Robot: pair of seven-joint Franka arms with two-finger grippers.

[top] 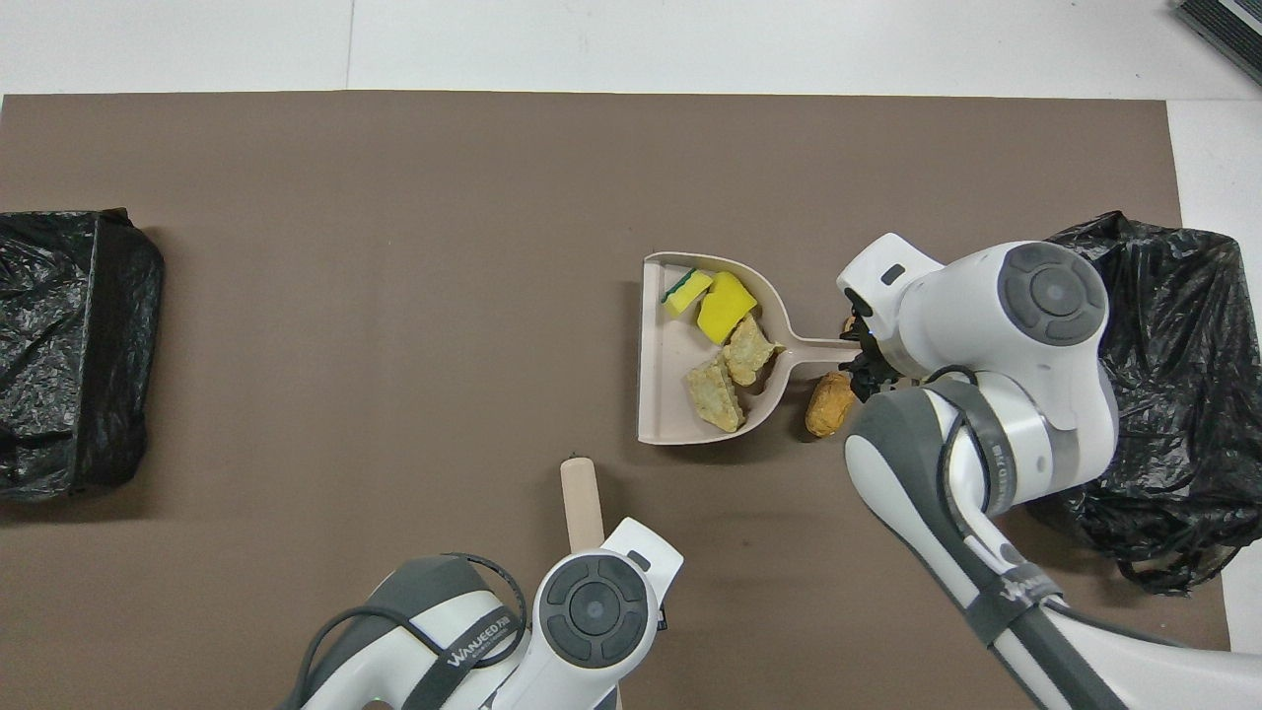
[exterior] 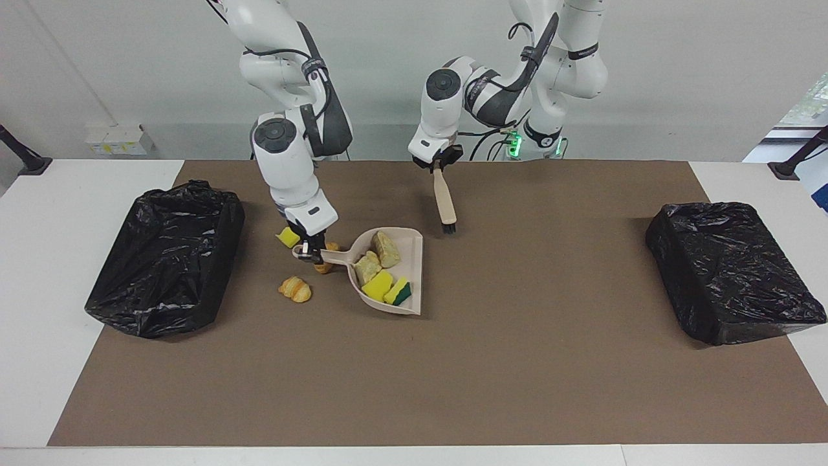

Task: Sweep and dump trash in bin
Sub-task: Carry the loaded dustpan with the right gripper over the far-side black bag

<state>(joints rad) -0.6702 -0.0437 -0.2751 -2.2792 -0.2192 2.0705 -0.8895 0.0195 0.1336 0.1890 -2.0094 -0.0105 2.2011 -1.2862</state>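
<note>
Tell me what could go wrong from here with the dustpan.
The right gripper holds the dustpan only by its handle tip, so it may tilt and spill its four trash pieces. Three pieces lie outside it beside the handle and may get missed or knocked. The left gripper holds the brush clear.

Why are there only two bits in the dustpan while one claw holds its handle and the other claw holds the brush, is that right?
Not quite. The dustpan holds four bits, not two: two bread pieces and two yellow sponge chunks, as the facing view shows. The rest is right: the right claw holds its handle and the left claw holds the brush.
</note>
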